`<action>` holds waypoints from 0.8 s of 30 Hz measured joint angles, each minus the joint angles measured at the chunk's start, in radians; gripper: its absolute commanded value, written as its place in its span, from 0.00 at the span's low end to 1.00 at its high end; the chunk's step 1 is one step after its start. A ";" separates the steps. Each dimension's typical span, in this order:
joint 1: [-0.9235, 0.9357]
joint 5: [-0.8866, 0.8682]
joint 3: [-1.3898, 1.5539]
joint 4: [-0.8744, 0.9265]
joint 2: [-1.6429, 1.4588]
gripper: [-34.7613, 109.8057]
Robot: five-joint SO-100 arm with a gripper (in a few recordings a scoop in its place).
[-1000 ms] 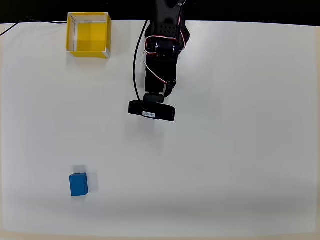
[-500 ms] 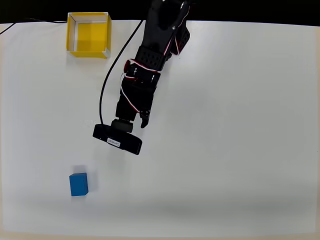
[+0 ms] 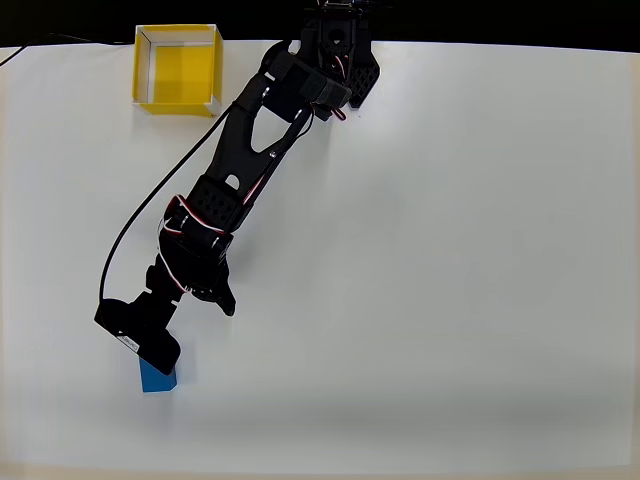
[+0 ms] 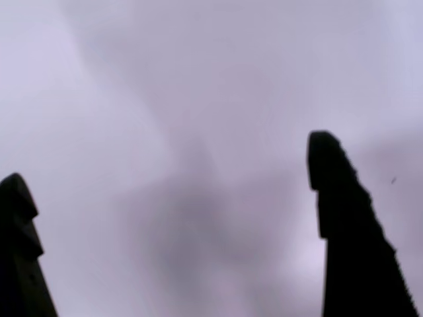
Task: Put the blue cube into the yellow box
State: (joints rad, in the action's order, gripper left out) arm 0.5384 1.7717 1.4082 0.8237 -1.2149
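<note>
- The small, solid, matte bright-blue cube (image 3: 158, 379) sits low on the left of the white counter (image 3: 450, 300) in the overhead view. The wrist camera's black body overlaps its upper edge, but the claw's fingers are still short of it, up and to the right.
- In the wrist view the black claw (image 4: 172, 218) has its two fingers spread wide, with blurred bare counter between them and no blue in the gap.
- The square, open-topped yellow box (image 3: 177, 67) with thin white rims stands at the top left, well apart from the cube, near the arm's base.
- Judgement: the cube probably lies just below the wrist view's field; the claw needs to move over it and drop before closing.
</note>
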 measured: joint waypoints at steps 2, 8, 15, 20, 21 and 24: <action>0.015 0.005 -0.110 0.021 0.092 0.57; 0.031 0.005 -0.333 0.038 0.262 0.61; 0.031 -0.014 -0.568 0.098 0.400 0.62; 0.028 -0.018 -0.715 0.089 0.488 0.63; 0.028 -0.017 -0.727 0.072 0.503 0.62; 0.028 -0.011 -0.746 0.020 0.546 0.62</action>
State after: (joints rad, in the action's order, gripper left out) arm 0.5660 1.7610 0.6627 0.8437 -0.6688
